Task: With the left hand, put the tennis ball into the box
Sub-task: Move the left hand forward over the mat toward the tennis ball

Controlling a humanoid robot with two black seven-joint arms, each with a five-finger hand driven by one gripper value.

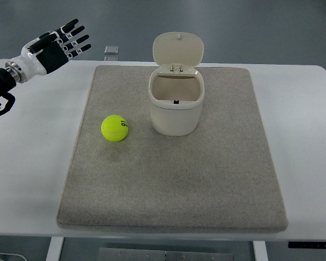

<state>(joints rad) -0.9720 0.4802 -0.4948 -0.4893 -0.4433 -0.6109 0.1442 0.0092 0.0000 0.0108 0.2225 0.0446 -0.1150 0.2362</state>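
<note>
Nothing of the task looks done so far; the tennis ball (114, 128) lies on the grey mat (174, 179), just left of the box (175, 111) and apart from it, untouched; the box stands upright on the mat with its hinged lid (178, 50) tipped back, so the opening is ready (the inside looks empty). The left robot hand (60, 44) hangs at the tabletop's (32, 157) far left corner, fingers spread, holding nothing, well apart from the ball. Reaching, grasping, carrying and dropping all remain, by my judgement.

Left arm (5, 79) cut by left edge; small object (111, 50) beyond mat (174, 179) — too small to identify.
</note>
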